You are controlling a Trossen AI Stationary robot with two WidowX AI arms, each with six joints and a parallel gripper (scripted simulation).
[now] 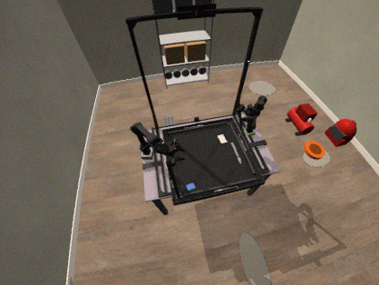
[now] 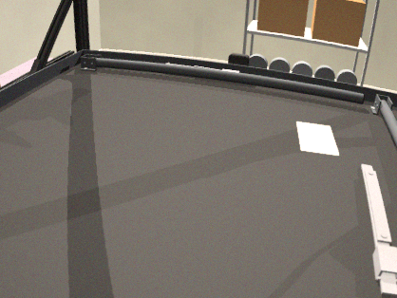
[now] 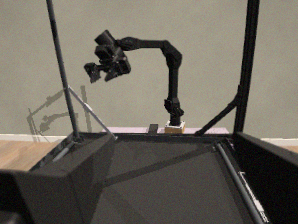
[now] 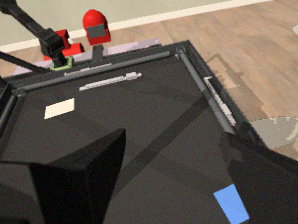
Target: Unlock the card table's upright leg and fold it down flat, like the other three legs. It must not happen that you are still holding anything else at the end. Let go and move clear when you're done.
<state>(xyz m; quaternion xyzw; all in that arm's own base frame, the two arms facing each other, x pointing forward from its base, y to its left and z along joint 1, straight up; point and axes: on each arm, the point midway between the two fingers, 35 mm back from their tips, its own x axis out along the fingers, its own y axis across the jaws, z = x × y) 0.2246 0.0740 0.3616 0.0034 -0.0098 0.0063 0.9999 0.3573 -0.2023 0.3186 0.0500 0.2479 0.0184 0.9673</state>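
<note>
The black card table [image 1: 210, 159] lies upside down on the work table. Its upright leg [image 3: 61, 75] is a thin pole with a slanted brace [image 3: 91, 114] at the far left corner in the left wrist view. Folded legs lie along the rim [image 2: 228, 78] [image 3: 240, 175]. A white locking strip [image 2: 377, 209] lies flat near one edge. My right gripper [image 1: 174, 152] [image 3: 97, 81] is open and empty. It hangs over the table, right of the upright leg and apart from it. My left arm [image 1: 253, 113] stands at the opposite corner, and its gripper [image 3: 170, 165] is open and empty.
A black gantry frame [image 1: 195, 18] stands over the back of the table; one post [image 3: 245, 75] is near the right arm's base. A white label [image 1: 222, 138] and a blue label [image 1: 190, 186] mark the underside. A shelf [image 1: 185, 56] and red objects [image 1: 301, 118] stand on the floor.
</note>
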